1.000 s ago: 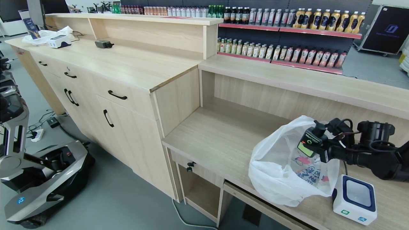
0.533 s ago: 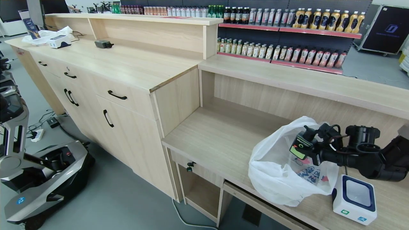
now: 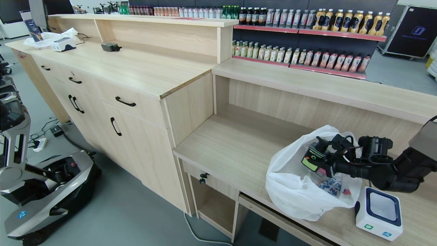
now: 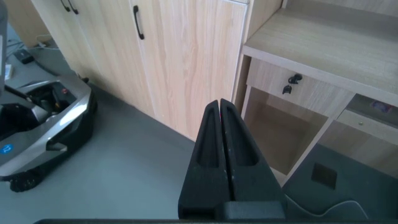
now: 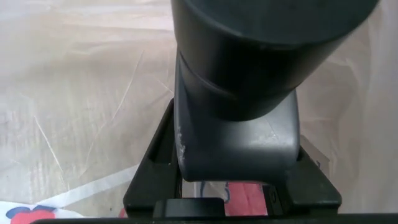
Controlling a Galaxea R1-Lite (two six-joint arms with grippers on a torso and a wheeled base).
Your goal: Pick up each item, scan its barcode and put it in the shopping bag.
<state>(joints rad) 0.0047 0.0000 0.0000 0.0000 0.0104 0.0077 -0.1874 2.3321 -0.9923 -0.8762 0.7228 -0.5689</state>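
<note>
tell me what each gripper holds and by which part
Right gripper holds a dark can by the sides of its body, over the shopping bag. Left gripper is shut on nothing.

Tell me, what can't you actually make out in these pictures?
1. Fingertips of the right end effector: in the right wrist view the dark container it grips covers them.
2. Contents of the shopping bag: in the head view, cloudy plastic and the arm obscure all but a printed packet.
3. The container's barcode: too small in the head view.
</note>
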